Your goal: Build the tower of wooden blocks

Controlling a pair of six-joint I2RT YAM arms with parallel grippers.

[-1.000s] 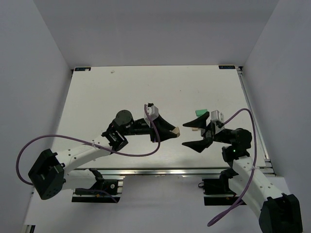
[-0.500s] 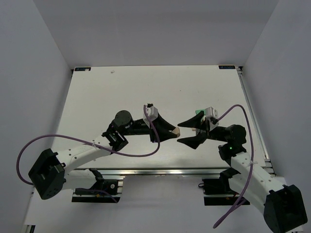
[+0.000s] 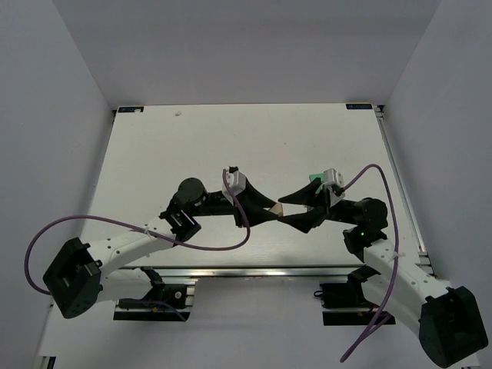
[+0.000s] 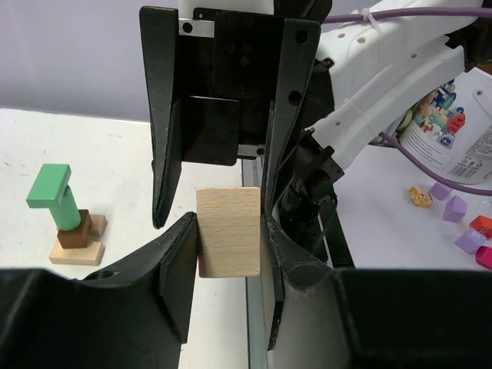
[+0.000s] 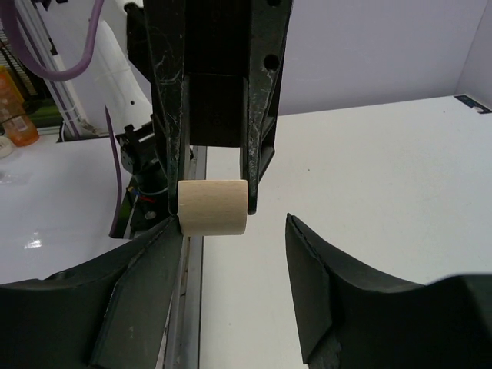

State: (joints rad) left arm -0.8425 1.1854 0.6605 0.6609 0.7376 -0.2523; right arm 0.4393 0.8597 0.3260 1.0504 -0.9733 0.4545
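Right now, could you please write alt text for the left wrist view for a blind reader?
The left pincer grips a pale wooden block, while the right pincer faces it, fingers open either side of the block. A small block tower stands on the table at left.

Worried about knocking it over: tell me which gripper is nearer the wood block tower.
Right. The right gripper reaches in just on the near side of the wood block tower; the left gripper, holding a tan block, meets it from farther left.
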